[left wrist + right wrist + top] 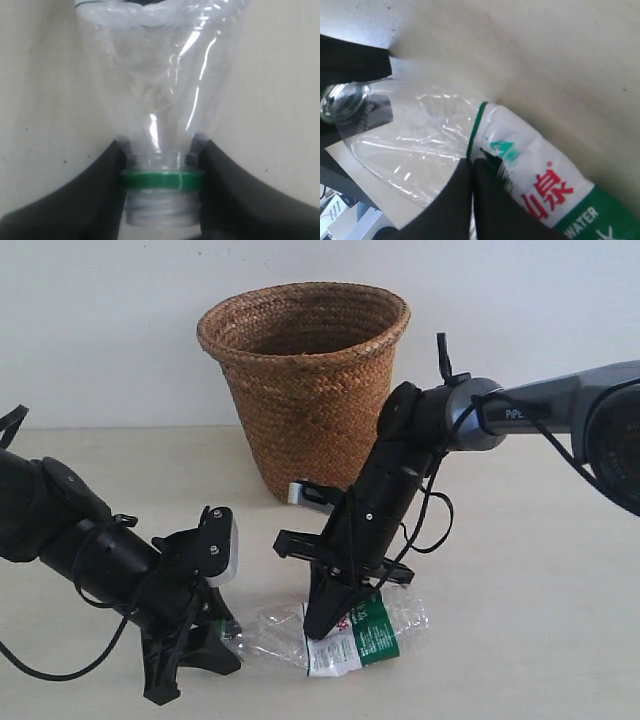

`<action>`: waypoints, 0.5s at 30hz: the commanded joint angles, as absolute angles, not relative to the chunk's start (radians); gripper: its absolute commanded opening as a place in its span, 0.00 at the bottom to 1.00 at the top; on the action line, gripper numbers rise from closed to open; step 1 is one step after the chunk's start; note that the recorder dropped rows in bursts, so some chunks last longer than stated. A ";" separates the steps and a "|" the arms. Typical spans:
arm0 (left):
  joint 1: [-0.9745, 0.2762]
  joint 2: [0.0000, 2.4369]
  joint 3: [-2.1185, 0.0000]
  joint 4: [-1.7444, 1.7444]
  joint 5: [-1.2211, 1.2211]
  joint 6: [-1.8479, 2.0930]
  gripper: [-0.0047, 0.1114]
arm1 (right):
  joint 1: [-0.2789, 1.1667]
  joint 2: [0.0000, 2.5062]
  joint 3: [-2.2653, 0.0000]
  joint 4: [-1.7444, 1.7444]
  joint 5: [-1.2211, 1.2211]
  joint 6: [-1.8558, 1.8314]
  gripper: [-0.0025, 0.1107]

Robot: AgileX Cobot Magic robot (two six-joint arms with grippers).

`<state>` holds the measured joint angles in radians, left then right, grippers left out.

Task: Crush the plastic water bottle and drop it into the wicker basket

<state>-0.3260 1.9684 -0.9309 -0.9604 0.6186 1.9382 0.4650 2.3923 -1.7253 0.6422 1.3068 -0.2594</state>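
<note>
The plastic water bottle (350,635) lies on its side on the table in front of the wicker basket (305,390), its clear body flattened and crumpled. My left gripper (225,635) is shut on the bottle's neck (162,177), one finger on each side of a green ring; the threaded mouth is bare, with no cap showing. My right gripper (315,625) is shut, jaws together, its tips (476,159) pressing down on the bottle (420,145) at the edge of the white-and-green label (545,170).
The basket stands upright at the back, against a white wall, a short way behind the right arm. The pale table (540,570) stretches away to the right. Black cables hang from both arms close to the bottle.
</note>
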 commanded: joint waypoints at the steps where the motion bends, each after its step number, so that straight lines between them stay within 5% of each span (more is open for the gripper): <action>1: -0.324 1.979 -0.918 -0.934 0.594 1.902 0.08 | 0.451 2.420 -1.745 0.367 1.221 -0.286 0.02; 15: -0.324 1.979 -0.918 -0.934 0.592 1.902 0.08 | 0.449 2.109 -1.699 0.420 1.221 -0.384 0.02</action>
